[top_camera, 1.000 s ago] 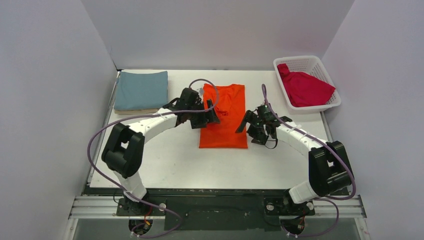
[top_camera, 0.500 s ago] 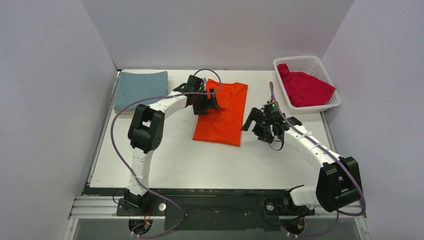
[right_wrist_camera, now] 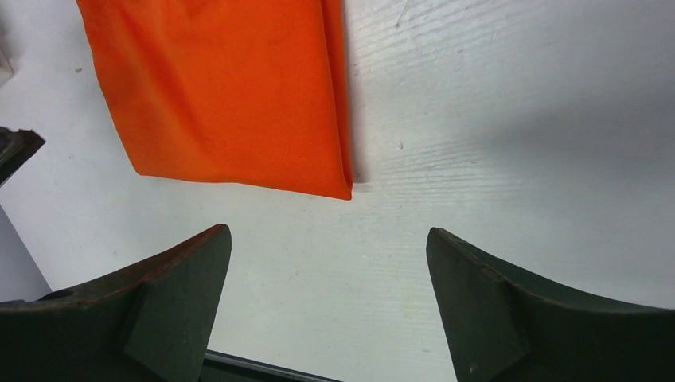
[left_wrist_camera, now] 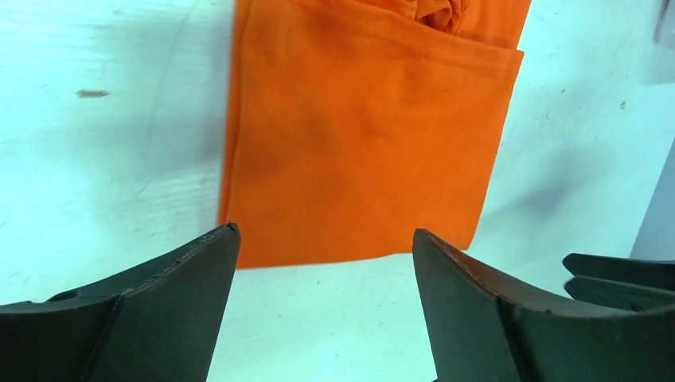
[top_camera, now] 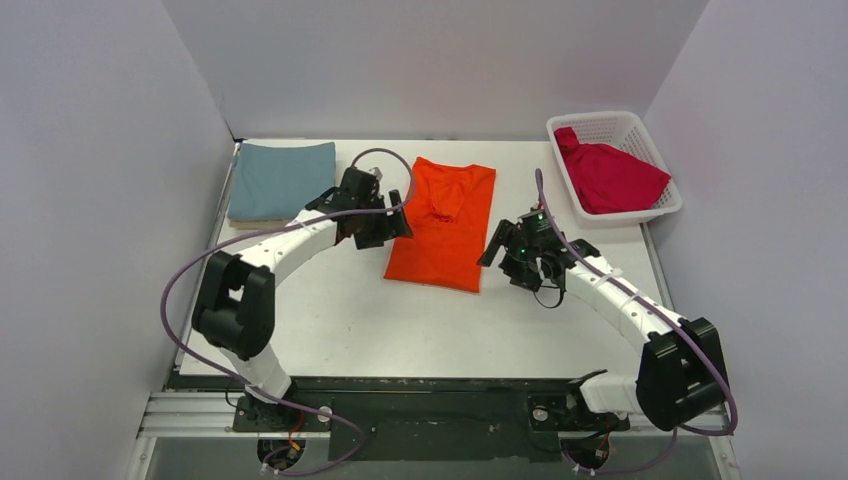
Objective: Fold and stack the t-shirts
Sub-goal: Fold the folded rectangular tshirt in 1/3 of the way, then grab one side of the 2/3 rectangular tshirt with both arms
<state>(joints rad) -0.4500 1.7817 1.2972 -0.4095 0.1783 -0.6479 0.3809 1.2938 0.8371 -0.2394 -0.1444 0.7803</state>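
Note:
The orange t-shirt (top_camera: 440, 225) lies in the middle of the table, folded into a long strip and slightly skewed; it also shows in the left wrist view (left_wrist_camera: 358, 135) and the right wrist view (right_wrist_camera: 223, 87). My left gripper (top_camera: 388, 226) (left_wrist_camera: 324, 231) is open just off its left edge, over bare table. At the shirt's lower right corner my right gripper (top_camera: 503, 258) (right_wrist_camera: 328, 229) is open and empty. The teal-blue t-shirt (top_camera: 282, 180) rests folded on the beige one (top_camera: 262, 221) at the back left. The crimson t-shirt (top_camera: 610, 178) is bunched in the basket.
A white lattice basket (top_camera: 622, 122) sits at the back right corner. White walls close in the table's left, back and right sides. The right gripper's fingers (left_wrist_camera: 613, 270) show at the lower right of the left wrist view.
The orange shirt had already turned slightly, its top shifting right and its bottom end swinging left. My left gripper drew back left off the shirt. The right gripper shifted a little.

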